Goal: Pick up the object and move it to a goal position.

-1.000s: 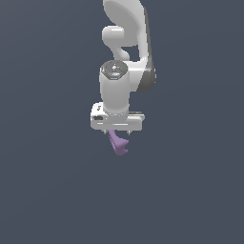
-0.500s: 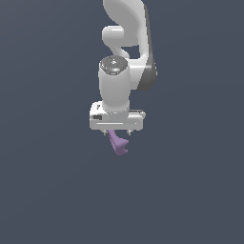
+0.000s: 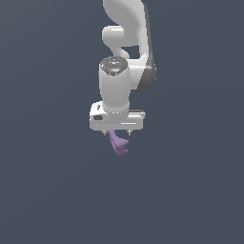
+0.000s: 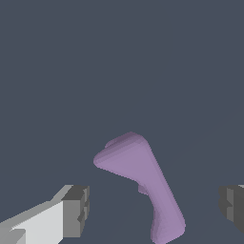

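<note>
The object [image 3: 118,143] is a small lilac-purple curved piece, wide at one end and tapering to a hooked tip. It sits directly under my gripper [image 3: 117,134] in the exterior view. In the wrist view the object [image 4: 141,177] lies between the two grey fingertips [image 4: 76,209], with a clear gap on each side. The gripper [image 4: 152,209] is open and straddles the piece without touching it. The hand hides the upper end of the piece in the exterior view.
The plain dark grey-blue ground [image 3: 47,190] fills both views. The white arm [image 3: 126,28] rises from the hand to the top of the exterior view.
The wrist section above the hand has shifted slightly upward. The hand and the purple piece stay at about the same spot.
</note>
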Tool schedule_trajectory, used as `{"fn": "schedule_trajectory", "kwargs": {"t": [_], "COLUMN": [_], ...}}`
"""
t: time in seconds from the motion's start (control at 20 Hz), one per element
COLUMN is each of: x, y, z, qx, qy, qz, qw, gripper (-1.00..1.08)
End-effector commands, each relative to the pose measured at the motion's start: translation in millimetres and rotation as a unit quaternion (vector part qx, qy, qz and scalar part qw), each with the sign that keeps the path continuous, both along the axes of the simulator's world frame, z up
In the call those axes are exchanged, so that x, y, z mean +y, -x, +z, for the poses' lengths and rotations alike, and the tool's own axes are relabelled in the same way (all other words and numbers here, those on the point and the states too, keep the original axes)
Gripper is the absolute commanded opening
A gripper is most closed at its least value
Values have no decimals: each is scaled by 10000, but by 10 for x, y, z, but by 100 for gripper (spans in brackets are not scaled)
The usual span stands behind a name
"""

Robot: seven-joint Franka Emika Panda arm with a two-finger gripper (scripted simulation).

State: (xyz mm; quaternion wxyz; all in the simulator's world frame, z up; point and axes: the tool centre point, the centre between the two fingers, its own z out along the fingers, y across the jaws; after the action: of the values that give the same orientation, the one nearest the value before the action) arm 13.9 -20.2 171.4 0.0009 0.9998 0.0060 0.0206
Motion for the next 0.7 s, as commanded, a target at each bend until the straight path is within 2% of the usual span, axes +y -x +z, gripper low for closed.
{"fn": "schedule_trajectory", "kwargs": {"t": [0.0,0.35,0.65], "x": [-1,-1,1], "y": [12,73,155], "z": [-15,-87,-179], "qx": [11,61,125], "qy": [4,21,35], "qz": [98,619,1301], "qw": [10000,9981,9914], "gripper": [100,100,100]}}
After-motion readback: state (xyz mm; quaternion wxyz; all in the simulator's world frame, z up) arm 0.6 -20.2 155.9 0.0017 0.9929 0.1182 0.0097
